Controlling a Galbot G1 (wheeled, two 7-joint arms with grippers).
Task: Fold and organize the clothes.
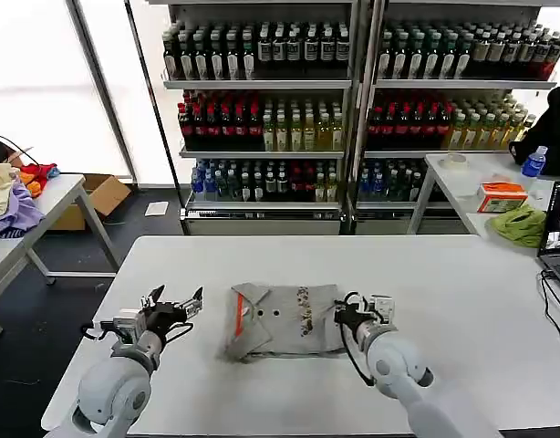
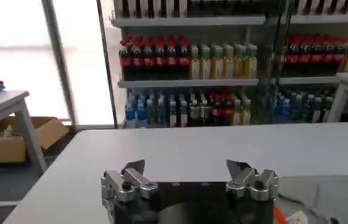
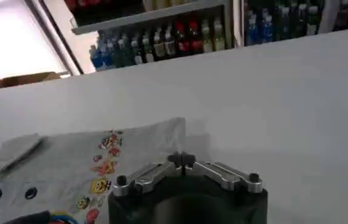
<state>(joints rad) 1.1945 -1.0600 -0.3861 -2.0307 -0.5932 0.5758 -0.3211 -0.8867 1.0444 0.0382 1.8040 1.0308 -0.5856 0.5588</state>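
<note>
Nearby, T-shirt (image 1: pixel 285 319) between pincers, seemingly touched at its right edge.

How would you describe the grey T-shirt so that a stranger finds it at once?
Look at the big white table before the drink shelves. In its middle, between the left gripper and the right gripper, lies the folded light grey T-shirt. Its multicoloured print stripe and orange-red label mark it.

I'm seeing the white surface (image 1: pixel 444 274) carrying one thing: the grey T-shirt (image 1: pixel 285 319), folded, lying flat near the middle, its orange-red label (image 1: pixel 239 315) showing on my left side.
</note>
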